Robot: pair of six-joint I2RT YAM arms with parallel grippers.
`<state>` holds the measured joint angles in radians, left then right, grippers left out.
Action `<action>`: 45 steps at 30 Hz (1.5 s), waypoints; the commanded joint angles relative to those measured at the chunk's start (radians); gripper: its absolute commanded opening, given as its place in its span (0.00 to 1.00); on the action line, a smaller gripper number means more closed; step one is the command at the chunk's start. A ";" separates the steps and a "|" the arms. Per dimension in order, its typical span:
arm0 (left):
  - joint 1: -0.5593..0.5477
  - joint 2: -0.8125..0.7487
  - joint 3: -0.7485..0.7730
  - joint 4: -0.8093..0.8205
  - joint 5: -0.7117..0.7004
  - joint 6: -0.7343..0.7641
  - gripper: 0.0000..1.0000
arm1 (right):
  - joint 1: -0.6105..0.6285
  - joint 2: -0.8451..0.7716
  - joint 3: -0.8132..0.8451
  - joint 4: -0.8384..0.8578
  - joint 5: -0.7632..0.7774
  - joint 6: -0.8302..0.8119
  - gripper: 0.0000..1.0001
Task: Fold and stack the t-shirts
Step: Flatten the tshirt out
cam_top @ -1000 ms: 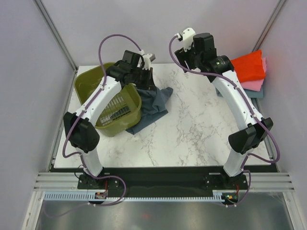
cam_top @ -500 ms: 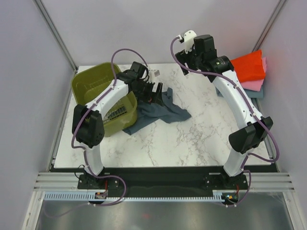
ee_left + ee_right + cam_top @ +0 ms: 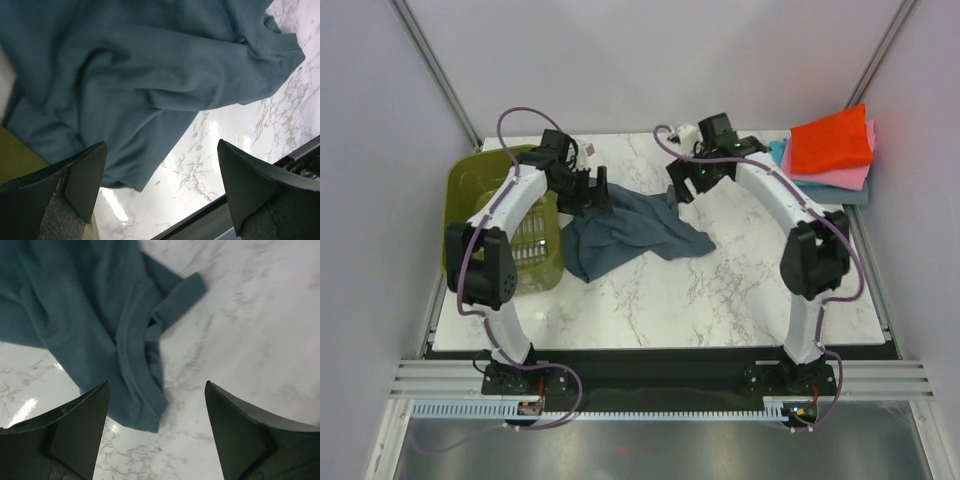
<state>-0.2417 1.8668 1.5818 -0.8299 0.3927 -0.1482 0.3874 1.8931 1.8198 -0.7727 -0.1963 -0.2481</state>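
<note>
Slate blue-grey t-shirt (image 3: 625,228) is lying crumpled on the marble table (image 3: 720,290) just beside the olive basket (image 3: 470,200) — its edge seemingly touching the basket wall. Left gripper (image 3: 160,185) is hovering over the shirt's basket side, jaws wide apart, gripping nothing; right gripper (image 3: 157,425) is hanging over the collar (image 3: 131,335), jaws likewise apart. Folded shirts (image 3: 830,150) are sitting stacked well apart from the basket.

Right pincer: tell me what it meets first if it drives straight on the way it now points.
The open right pincer points down at the collar edge of the slate blue-grey t-shirt. It would likely touch that cloth first, or the marble table just beside it; depth is unclear.
</note>
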 commanded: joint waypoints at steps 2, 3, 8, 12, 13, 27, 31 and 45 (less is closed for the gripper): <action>0.045 -0.107 -0.002 -0.015 -0.051 -0.001 0.99 | -0.002 0.265 0.007 -0.091 -0.345 0.016 0.80; 0.048 -0.112 -0.006 -0.015 -0.051 0.004 0.99 | -0.004 0.293 0.033 -0.089 -0.354 0.013 0.80; 0.076 -0.135 -0.045 -0.026 -0.055 0.021 0.99 | -0.008 0.412 0.150 -0.105 -0.359 0.009 0.82; 0.105 -0.144 -0.074 -0.028 -0.069 0.025 0.99 | -0.007 0.460 0.191 -0.111 -0.361 0.030 0.83; 0.111 -0.144 -0.077 -0.028 -0.077 0.025 0.99 | -0.007 0.472 0.188 -0.112 -0.359 0.039 0.83; 0.191 -0.034 0.129 -0.044 -0.187 0.113 1.00 | -0.008 0.501 0.124 -0.091 -0.163 0.073 0.70; 0.197 0.026 0.161 -0.043 -0.184 0.122 0.99 | -0.024 0.517 0.125 -0.063 0.038 0.076 0.00; 0.199 -0.064 0.187 -0.063 -0.226 0.130 0.99 | -0.120 0.396 0.044 -0.051 0.330 0.027 0.00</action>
<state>-0.0456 1.8763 1.7416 -0.8886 0.1738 -0.0559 0.2821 2.3039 1.9003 -0.7914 0.0162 -0.1963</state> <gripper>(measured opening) 0.993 0.020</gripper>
